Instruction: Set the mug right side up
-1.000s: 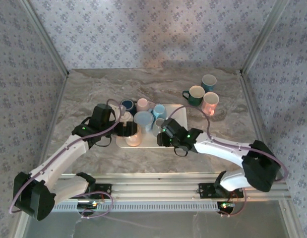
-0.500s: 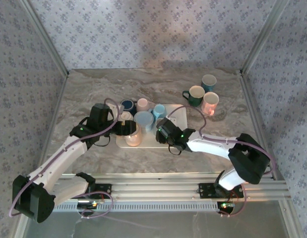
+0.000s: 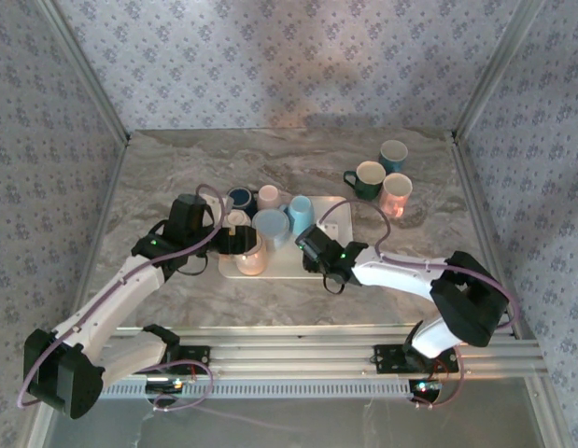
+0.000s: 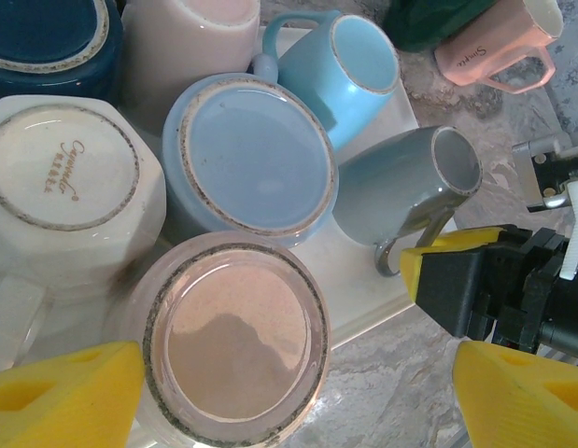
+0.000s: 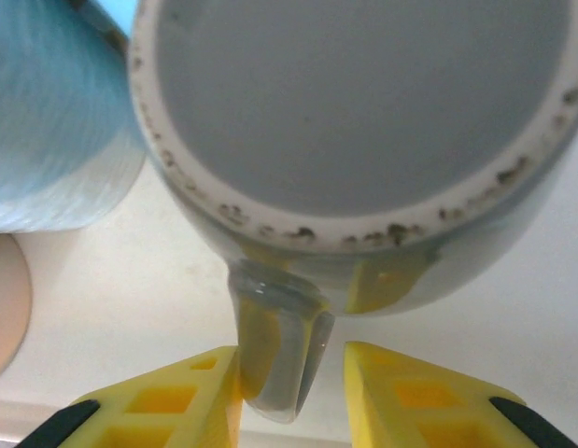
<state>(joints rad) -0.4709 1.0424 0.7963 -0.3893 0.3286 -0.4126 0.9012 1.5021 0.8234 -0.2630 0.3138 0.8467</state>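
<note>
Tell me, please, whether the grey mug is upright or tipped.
Neither: the grey mug stands upside down on the white tray, its foot ring facing up, by the right gripper, whose fingers straddle its handle.

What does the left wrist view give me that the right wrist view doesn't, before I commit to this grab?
Left wrist adds the wider layout: the cream mug, big blue mug and pink mug standing bottoms up, with the left gripper open over the pink one. Right wrist adds the close detail: the right gripper straddling the handle of the grey mug, with a slight gap at one finger. Both share the grey mug, standing bottom up on the white tray.
</note>
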